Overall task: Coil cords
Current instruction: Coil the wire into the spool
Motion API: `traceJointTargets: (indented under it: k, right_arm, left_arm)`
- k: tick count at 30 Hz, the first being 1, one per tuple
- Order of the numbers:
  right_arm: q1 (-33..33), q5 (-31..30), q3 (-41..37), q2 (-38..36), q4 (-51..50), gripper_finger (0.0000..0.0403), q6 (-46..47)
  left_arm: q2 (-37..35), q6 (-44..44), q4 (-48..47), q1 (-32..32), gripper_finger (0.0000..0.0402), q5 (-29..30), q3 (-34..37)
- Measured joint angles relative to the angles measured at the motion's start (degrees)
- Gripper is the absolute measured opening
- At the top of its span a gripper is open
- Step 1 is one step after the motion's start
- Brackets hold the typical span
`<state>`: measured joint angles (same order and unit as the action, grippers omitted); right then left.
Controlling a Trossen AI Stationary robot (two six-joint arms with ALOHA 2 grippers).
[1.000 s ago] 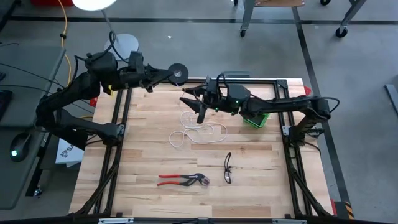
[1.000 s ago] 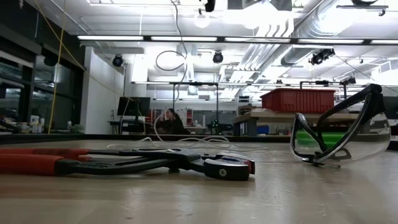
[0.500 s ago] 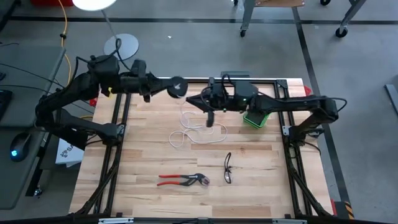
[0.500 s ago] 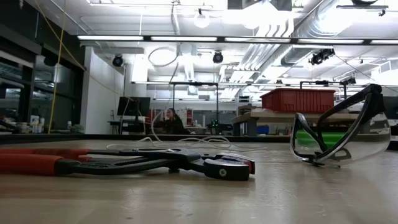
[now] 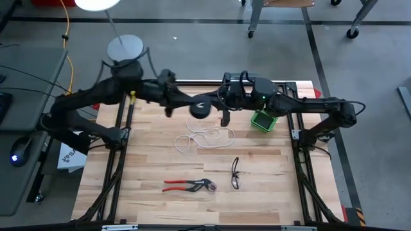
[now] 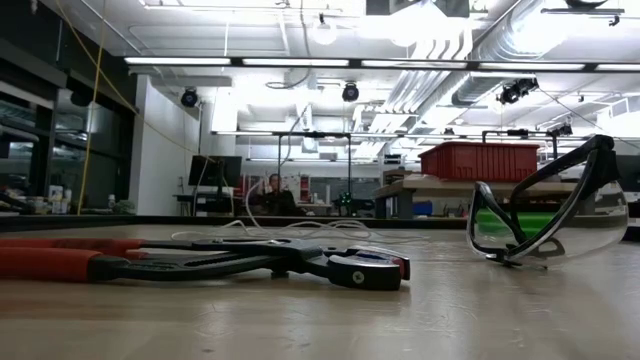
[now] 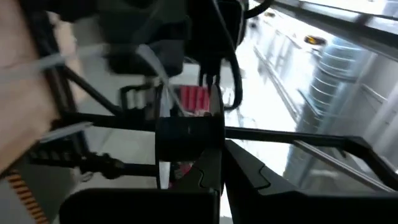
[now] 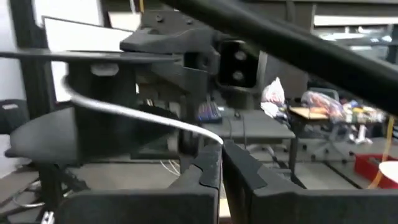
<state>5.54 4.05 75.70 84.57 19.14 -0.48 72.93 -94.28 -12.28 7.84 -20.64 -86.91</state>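
Note:
The black round spool (image 5: 200,110) hangs above the table's far middle, with my left gripper (image 5: 191,104) shut on it. The thin white cord (image 5: 204,136) lies in loose loops on the wood below, and one strand of it rises toward the grippers. My right gripper (image 5: 224,118) stands just right of the spool and is shut on that strand. In the right wrist view the spool (image 8: 43,146) fills the left, and the cord (image 8: 124,112) arcs from it to my fingertips. The low view shows the cord loops (image 6: 290,232) on the table. My left gripper pinches the spool (image 7: 189,133) between its two fingers, coming level from the table's left. The spool is lifted clear of the table, with white cord strands (image 7: 163,93) around it. My right gripper pinches one strand of the cord (image 8: 211,138) at its fingertips. From there the strand runs in a shallow arc to the spool, clear of the table.
Red-handled pliers (image 5: 189,186) and safety glasses (image 5: 235,173) lie near the front middle of the table. A green box (image 5: 263,120) stands under my right arm at the far right. Black frame rails run along both table sides.
My left gripper has carried the spool toward the table's right and near edges, from the far edge to above the cord loops. My right gripper has shifted a little to the right and has shut on the cord strand. The upper loop has been drawn in.

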Motion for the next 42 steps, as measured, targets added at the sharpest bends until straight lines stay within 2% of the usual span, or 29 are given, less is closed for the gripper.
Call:
traceJointTargets:
  k: [7, 15, 19, 29, 32, 39, 42]
  right_arm:
    - [0.0, 5.8, 0.0, 0.3, 5.5, 0.0, 1.1]
    - [-1.3, 5.1, 0.1, 0.1, 10.8, 0.0, 4.0]
    - [-1.3, 3.3, 0.1, 0.2, 12.2, 0.0015, 6.0]
    - [-1.8, -0.8, 0.0, 0.5, 10.7, 0.0143, 10.8]
    - [-2.0, -0.5, 0.0, 0.3, 9.8, 0.0154, 10.7]
    - [-1.9, -0.1, 0.0, -0.2, 5.1, 0.0156, 10.6]
    - [-1.8, 2.9, 0.0, -0.7, 4.4, 0.0156, 10.7]
  left_arm:
    - [5.1, 3.8, 11.4, 1.4, 0.0, -2.6, 0.0]
    - [9.7, 6.8, 28.4, 4.0, 0.0, -1.5, 0.1]
    - [10.9, 8.4, 32.8, 4.8, 0.0, -0.6, 0.1]
    - [11.0, 18.9, 39.4, 9.0, 0.0, 3.6, 0.1]
    - [10.3, 21.5, 39.7, 10.8, 0.0, 3.5, 0.1]
    - [7.4, 20.1, 38.1, 13.8, 0.0, 1.6, 0.0]
    - [5.7, 19.6, 34.1, 14.4, 0.0, -0.9, 0.0]
